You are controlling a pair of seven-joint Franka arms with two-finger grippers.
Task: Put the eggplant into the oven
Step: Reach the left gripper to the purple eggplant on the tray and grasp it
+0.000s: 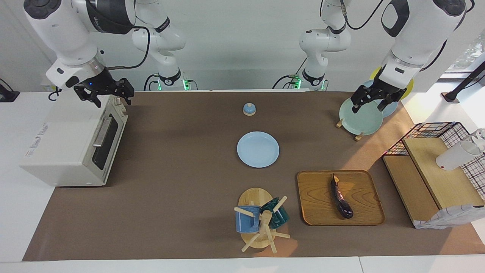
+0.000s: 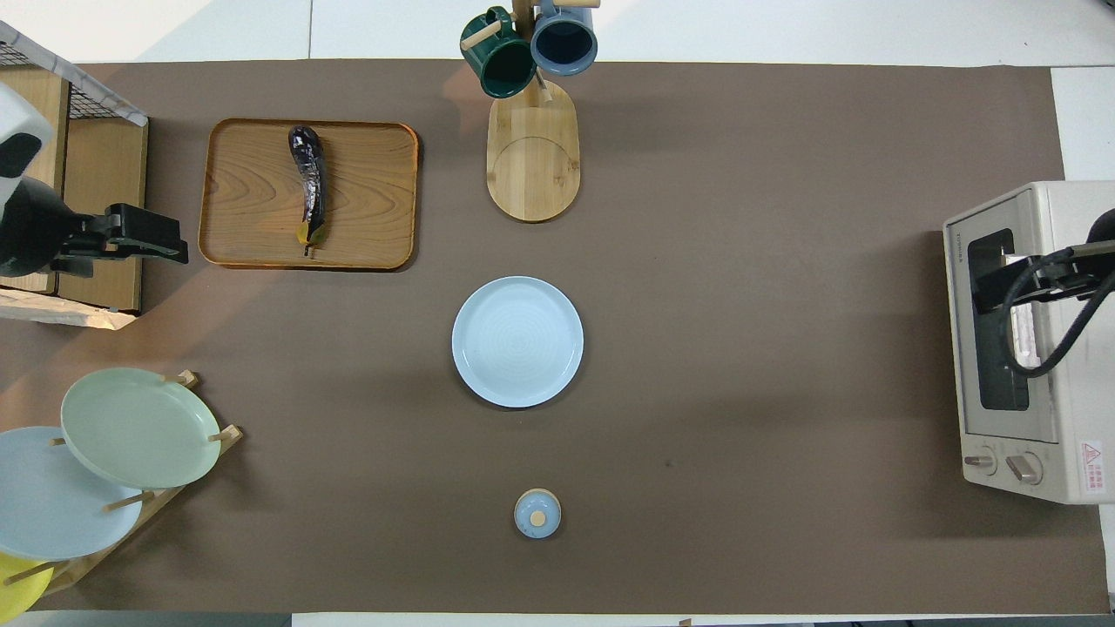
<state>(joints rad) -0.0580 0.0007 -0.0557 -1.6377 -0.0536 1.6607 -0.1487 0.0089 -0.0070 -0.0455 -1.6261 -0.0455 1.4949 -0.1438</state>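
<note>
- The eggplant (image 1: 341, 198) lay untouched on the wooden tray (image 1: 318, 206); glossy and slender, it could roll from a grasp
- The oven (image 1: 72, 142) door was closed, blocking entry
- Left pincer (image 1: 369, 101) open near the shelf; right pincer (image 1: 104, 94) over the oven, cannot tell

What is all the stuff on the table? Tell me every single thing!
eggplant: one, dark purple, lying on the tray
tray: one, wooden, toward the left arm's end
oven: one, off-white, door shut, at the right arm's end
plate: one, light blue, mid-table
lid: one, small, blue with a wooden knob, nearer the robots than the plate
mug tree: one, wooden, holding a blue mug and a green mug
plate rack: one, wooden, with green, blue and yellow plates
shelf: one, wood and wire, beside the tray
left hand: black, near the shelf
right hand: black, over the oven
</note>
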